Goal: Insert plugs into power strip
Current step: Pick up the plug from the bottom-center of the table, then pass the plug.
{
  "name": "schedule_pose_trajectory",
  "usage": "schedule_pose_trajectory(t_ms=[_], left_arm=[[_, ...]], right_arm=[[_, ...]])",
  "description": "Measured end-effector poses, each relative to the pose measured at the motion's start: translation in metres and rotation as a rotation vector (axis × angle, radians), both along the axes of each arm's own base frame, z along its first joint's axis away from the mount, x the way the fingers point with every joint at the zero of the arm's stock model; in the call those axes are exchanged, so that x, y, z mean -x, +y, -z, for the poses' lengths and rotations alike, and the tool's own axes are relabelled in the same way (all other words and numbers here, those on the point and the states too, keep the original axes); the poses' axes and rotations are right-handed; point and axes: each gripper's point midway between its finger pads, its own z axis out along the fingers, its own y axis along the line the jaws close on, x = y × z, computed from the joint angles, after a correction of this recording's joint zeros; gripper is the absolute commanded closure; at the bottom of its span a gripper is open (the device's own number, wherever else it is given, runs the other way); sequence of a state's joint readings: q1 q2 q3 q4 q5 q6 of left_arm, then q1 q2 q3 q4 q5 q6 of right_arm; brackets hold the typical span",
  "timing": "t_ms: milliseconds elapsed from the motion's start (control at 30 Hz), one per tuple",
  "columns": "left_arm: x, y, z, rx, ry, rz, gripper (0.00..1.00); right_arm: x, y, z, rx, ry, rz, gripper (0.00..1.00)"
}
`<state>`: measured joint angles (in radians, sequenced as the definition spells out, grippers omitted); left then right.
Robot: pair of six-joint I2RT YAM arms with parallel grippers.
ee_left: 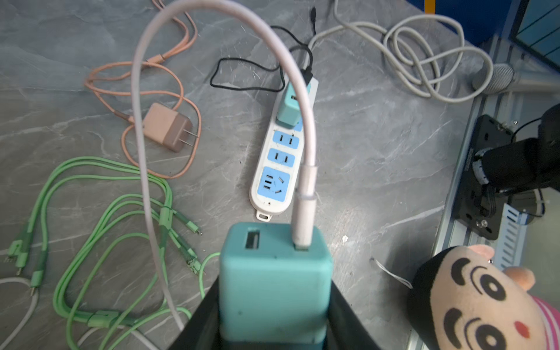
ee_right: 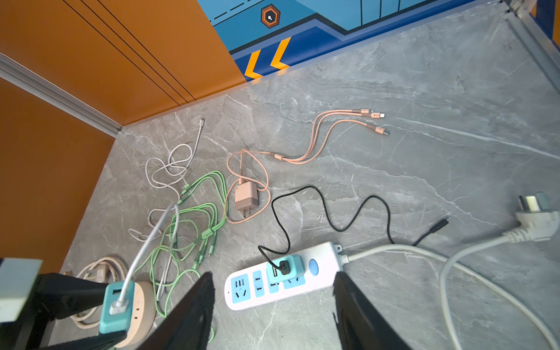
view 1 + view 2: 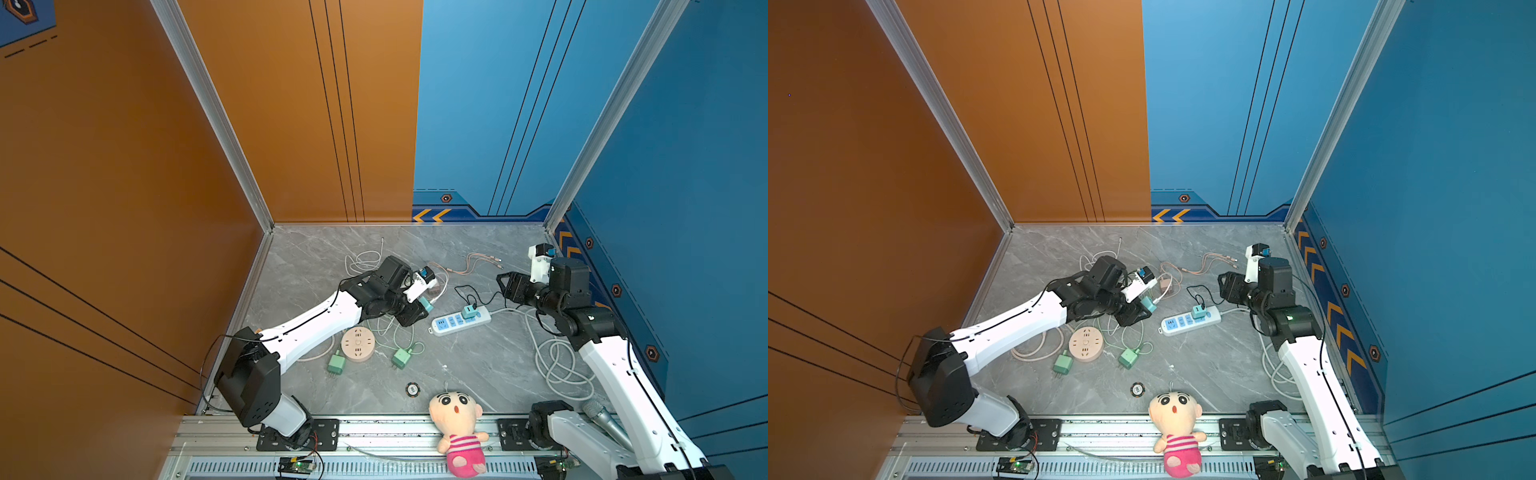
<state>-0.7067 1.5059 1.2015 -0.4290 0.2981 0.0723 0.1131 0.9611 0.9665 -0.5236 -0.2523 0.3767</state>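
In both top views the left gripper (image 3: 420,311) is seen clamped on a teal plug (image 3: 426,306), near the end of the power strip (image 3: 453,322). A second teal plug (image 3: 469,311) is seated in the strip. A green plug (image 3: 336,362) and a further green plug (image 3: 400,358) are laid either side of a round beige socket (image 3: 358,344). The label on a small disc (image 3: 412,389) is too small to be read.

In both wrist views are the held plug's two ports shown, with a pale cable (image 1: 142,121) fitted in one. The pink-brown plug (image 1: 166,127) is found on its side with its prongs bare.

In the right wrist view the right gripper (image 2: 272,275) is shown spread wide with nothing between its jaws, over the strip. The white round-headed plug (image 2: 539,221) is shown nowhere else.
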Motion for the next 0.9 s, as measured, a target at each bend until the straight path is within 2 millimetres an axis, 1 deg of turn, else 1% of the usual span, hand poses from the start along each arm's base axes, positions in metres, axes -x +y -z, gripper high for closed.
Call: schedule_pose_trajectory(t_ms=[133,233,400,567,733,900], left_arm=[[-0.015,0.012,-0.015,0.05,-0.01,-0.101,0.73],[-0.018,0.011,-0.02,0.065,-0.017,-0.129,0.73],[-0.011,-0.001,-0.022,0.081,-0.037,-0.115,0.73],[-0.001,-0.003,-0.019,0.095,-0.051,-0.102,0.73],[-0.002,-0.005,-0.019,0.088,-0.084,-0.114,0.73],[-0.001,-0.011,-0.017,0.086,-0.121,-0.117,0.72]], right_arm=[[0.002,0.014,-0.006,-0.048,-0.003,-0.038,0.37],[0.004,0.031,-0.011,-0.09,-0.01,-0.081,0.37],[0.002,0.064,-0.012,-0.142,-0.006,-0.163,0.38],[-0.002,0.098,-0.005,-0.179,0.02,-0.238,0.38],[-0.001,0.132,-0.002,-0.225,0.033,-0.307,0.39],[0.002,0.16,0.009,-0.248,0.07,-0.362,0.41]])
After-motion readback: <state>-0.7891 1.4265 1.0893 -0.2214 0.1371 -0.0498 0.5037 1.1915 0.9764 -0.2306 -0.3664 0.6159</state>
